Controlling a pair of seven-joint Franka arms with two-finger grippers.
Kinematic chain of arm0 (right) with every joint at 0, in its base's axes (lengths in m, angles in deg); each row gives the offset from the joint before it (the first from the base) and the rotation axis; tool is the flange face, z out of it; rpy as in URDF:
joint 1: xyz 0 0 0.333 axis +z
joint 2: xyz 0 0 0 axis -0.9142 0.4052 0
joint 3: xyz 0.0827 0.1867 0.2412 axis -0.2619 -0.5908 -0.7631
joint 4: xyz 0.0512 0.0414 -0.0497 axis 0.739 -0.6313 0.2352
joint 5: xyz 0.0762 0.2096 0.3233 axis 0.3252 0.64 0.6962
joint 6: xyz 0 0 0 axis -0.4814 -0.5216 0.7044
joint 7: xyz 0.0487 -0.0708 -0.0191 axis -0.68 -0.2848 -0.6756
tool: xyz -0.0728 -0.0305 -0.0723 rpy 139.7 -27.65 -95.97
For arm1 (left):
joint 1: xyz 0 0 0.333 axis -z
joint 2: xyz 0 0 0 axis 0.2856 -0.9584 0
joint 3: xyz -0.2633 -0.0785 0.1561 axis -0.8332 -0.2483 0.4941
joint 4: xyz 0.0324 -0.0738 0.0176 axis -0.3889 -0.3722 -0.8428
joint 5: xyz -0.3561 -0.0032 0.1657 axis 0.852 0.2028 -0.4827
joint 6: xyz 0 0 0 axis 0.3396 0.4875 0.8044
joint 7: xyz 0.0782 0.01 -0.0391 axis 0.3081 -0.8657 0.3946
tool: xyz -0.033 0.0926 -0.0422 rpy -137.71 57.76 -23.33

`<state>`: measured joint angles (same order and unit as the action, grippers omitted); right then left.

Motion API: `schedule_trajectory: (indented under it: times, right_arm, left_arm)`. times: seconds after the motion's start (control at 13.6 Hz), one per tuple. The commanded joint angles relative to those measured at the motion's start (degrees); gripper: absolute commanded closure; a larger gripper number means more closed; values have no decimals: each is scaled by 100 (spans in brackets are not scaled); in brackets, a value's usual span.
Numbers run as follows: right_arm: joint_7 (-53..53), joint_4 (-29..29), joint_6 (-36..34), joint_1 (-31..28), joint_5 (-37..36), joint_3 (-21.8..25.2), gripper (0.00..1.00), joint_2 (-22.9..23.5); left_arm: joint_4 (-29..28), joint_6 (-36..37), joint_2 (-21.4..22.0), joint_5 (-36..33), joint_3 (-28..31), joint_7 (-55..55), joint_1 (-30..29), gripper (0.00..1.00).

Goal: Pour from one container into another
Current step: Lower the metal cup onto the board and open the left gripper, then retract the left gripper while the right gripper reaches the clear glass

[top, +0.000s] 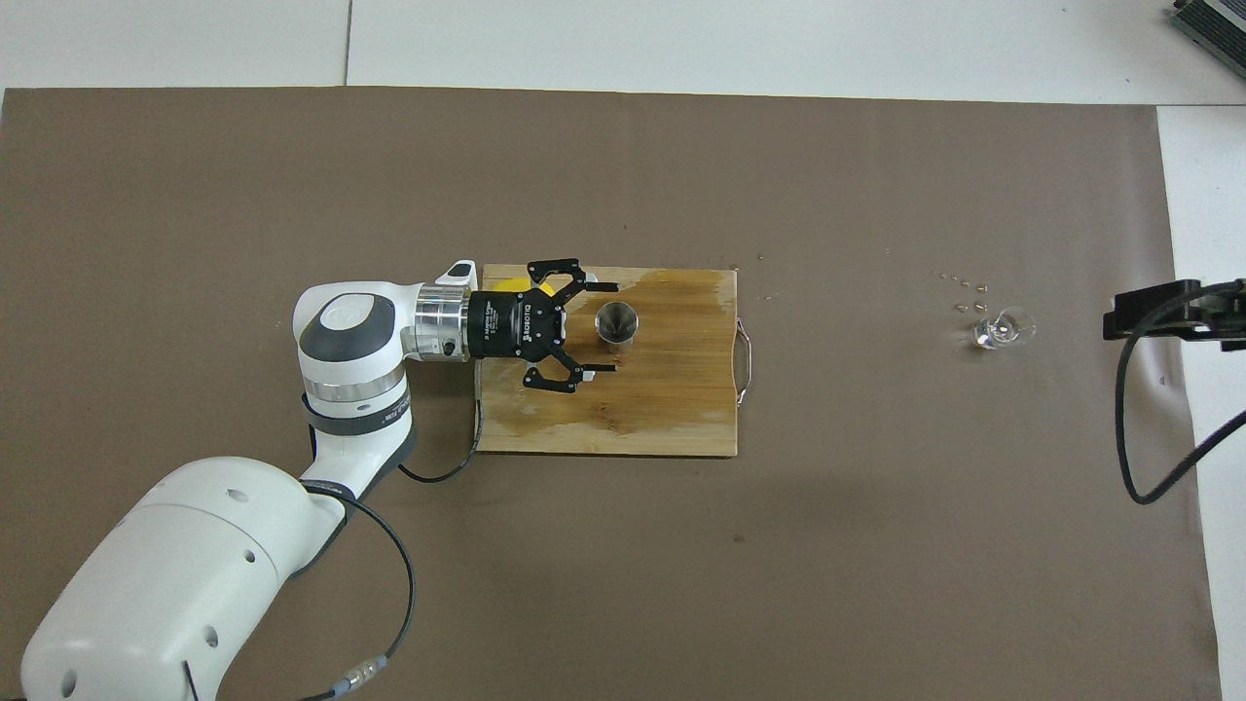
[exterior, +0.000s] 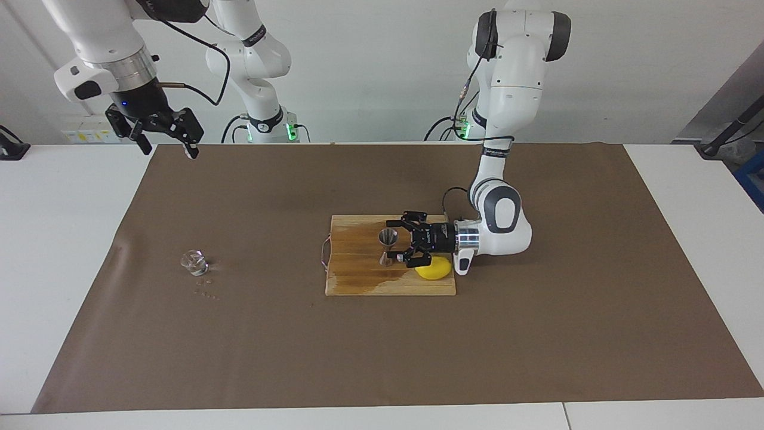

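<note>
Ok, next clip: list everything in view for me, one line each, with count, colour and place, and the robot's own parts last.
jigger: one, shiny steel, upright on the cutting board
cutting board: one, light wood with dark wet patches, mid-table on the brown mat
lemon: one, yellow, on the board's edge toward the left arm's end, partly under the left gripper
glass tumbler: one, clear, on the mat toward the right arm's end
droplets: several, small, on the mat beside the tumbler
mat: one, brown, covering most of the white table
left gripper: black, low over the board, jaws open either side of the jigger
right gripper: black, jaws open, waiting raised over the mat's edge at the right arm's end
</note>
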<state>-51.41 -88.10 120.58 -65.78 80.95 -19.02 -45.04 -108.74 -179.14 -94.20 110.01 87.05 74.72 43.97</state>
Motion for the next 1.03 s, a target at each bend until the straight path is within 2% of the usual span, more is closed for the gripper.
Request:
schedule_trajectory:
  times: [0.0,0.22,0.44,0.66,0.73,0.81,0.95]
  right_arm:
    - [-2,4,-7,-67,34,-56,0,-40]
    - [-36,4,-7,-67,34,-56,0,-40]
    - [-298,22,19,-67,60,-65,0,-67]
    - [-1246,-118,107,-6,130,-92,0,-119]
    - [-1650,-267,273,-75,357,-48,0,-137]
    - [-2324,-529,527,-93,716,161,0,-224]
    - [-3625,-926,940,-76,930,435,0,-243]
  left_arm:
    - [291,112,6,-526,112,117,-301,0]
    - [634,393,164,-1351,296,160,-671,0]
    - [1003,709,410,-2195,875,169,-707,0]
    - [1643,1218,454,-3275,1420,73,-698,0]
    - [1950,1341,489,-3775,1518,-101,-716,0]
    - [2206,1412,585,-4319,1553,-408,-733,0]
    - [2384,1448,892,-5278,1711,-1250,-760,0]
